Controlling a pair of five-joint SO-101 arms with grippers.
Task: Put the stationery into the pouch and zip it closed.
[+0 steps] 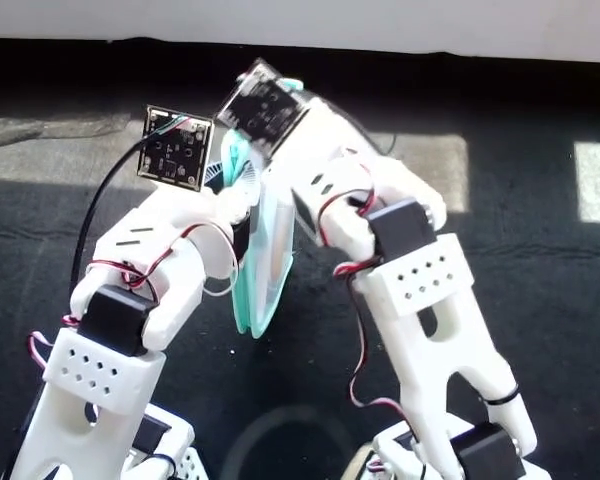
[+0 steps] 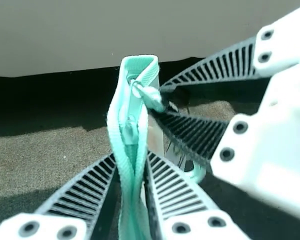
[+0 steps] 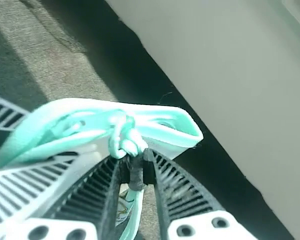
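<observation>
A mint-green pouch [image 1: 265, 265] with a clear side hangs upright above the table between the two arms. In the left wrist view my left gripper [image 2: 132, 167] is shut on the pouch's top band [image 2: 124, 107], which runs up between its ribbed fingers. My right gripper [image 3: 135, 162] is shut on the zipper pull [image 3: 136, 175], just below the pull's knotted mint cord [image 3: 125, 140]. The left wrist view has the right gripper [image 2: 159, 102] meeting the pull [image 2: 149, 95] at the band's end. Both grippers sit at the pouch's upper end [image 1: 238, 175]. What lies inside the pouch is too unclear to tell.
The table [image 1: 540, 300] is covered with dark carpet crossed by sunlit patches [image 1: 430, 165]. A white wall [image 1: 380, 20] runs along the back. A black cable [image 1: 100, 200] loops beside the left arm, and red wires run along both arms.
</observation>
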